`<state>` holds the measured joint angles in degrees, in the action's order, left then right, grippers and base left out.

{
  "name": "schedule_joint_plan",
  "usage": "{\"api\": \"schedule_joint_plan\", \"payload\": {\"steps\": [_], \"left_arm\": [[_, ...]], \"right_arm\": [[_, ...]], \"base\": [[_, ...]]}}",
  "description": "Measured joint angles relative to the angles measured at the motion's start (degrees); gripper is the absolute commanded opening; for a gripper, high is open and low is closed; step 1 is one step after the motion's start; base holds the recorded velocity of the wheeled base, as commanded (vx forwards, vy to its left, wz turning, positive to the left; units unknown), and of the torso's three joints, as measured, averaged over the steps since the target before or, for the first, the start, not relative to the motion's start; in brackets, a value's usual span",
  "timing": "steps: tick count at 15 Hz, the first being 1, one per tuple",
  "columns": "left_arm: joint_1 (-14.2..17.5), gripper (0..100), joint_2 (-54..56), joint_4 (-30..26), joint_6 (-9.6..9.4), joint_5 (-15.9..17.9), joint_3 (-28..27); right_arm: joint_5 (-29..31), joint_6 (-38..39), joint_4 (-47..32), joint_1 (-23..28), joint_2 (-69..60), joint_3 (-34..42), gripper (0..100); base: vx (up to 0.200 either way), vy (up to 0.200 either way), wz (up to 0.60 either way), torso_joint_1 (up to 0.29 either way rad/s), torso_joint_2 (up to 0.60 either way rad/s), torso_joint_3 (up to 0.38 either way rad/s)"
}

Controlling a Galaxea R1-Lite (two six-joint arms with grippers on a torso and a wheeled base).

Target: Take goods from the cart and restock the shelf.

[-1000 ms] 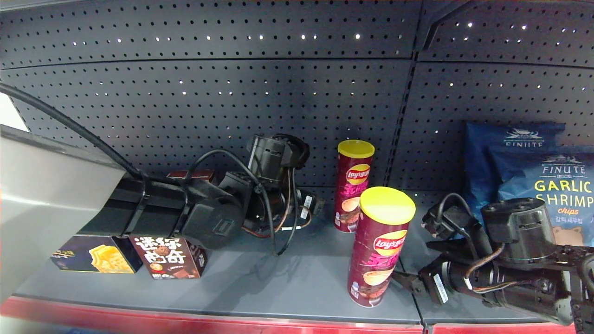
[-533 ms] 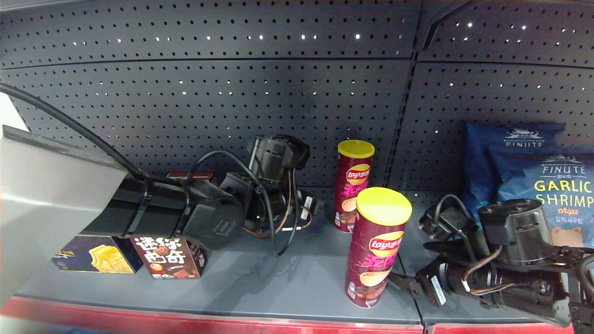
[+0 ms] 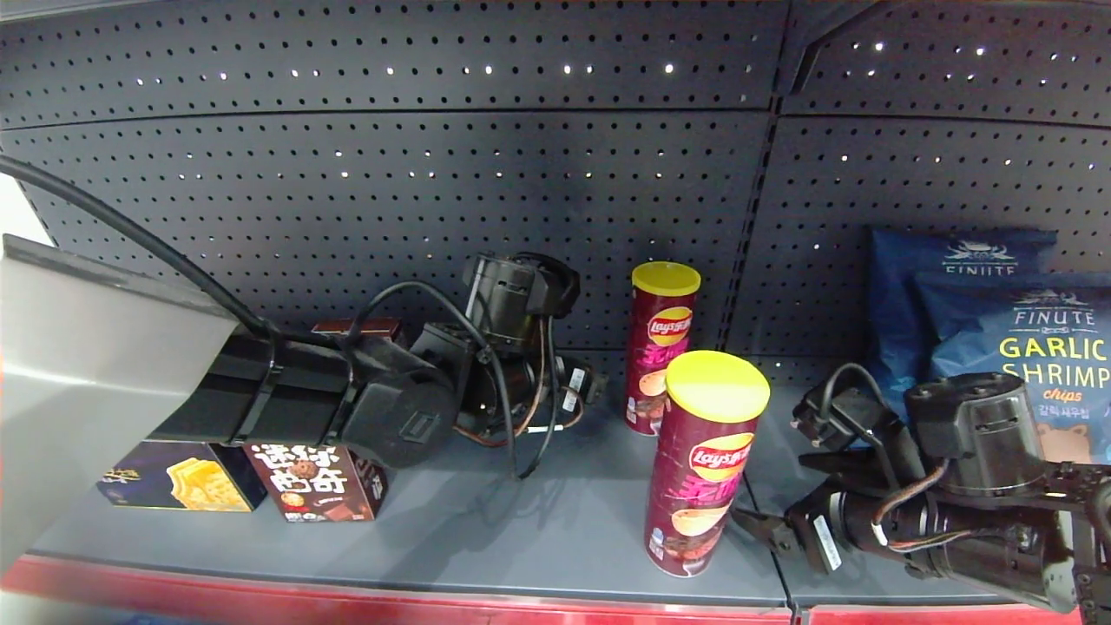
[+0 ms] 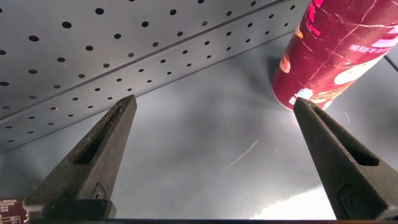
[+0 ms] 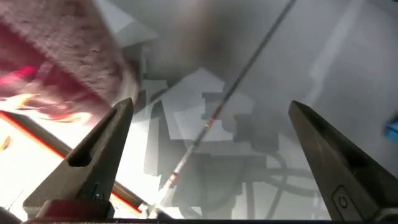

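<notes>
Standing on the grey shelf (image 3: 486,521) are blue chip bags (image 3: 1015,330), two red cans and three small boxes (image 3: 312,482), so the restocking looks well under way. The right hand (image 5: 210,104) lies low, spread, just beside the front can (image 3: 703,460). The left hand (image 4: 214,99) is spread and empty near the back can (image 3: 661,347).

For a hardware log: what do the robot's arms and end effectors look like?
The left arm and right arm are matte black with cylindrical joint housings, looping black cables, thin orange wires and small white labels. The left end effector and right end effector each have two dark, tapered, grainy fingers.
</notes>
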<state>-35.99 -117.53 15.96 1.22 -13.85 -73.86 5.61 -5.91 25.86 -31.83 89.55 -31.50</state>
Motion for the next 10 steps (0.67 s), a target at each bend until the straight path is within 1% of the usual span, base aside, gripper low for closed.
{"api": "schedule_joint_plan", "payload": {"steps": [4,6,8,10], "left_arm": [[-0.15,100,2.29,-0.50,-0.07,-0.99,-0.28],[-0.21,100,4.50,-0.68,-0.02,-1.56,0.46],[-0.23,100,7.14,-0.61,-0.02,-2.16,2.26],[-0.28,100,10.47,-0.48,0.00,-2.38,5.64]], "right_arm": [[-0.04,0.00,1.38,3.34,-2.54,-0.96,100],[-0.04,0.06,1.51,4.91,-5.11,-1.05,100],[-0.04,0.63,1.56,6.50,-8.46,-0.80,100],[0.00,1.18,1.34,7.24,-12.21,-0.41,100]], "base": [[0.000,0.000,0.00,0.000,0.00,0.000],[0.000,0.000,0.00,0.000,0.00,0.000],[0.000,0.000,0.00,0.000,0.00,0.000],[0.000,0.000,0.00,0.000,0.00,0.000]]}}
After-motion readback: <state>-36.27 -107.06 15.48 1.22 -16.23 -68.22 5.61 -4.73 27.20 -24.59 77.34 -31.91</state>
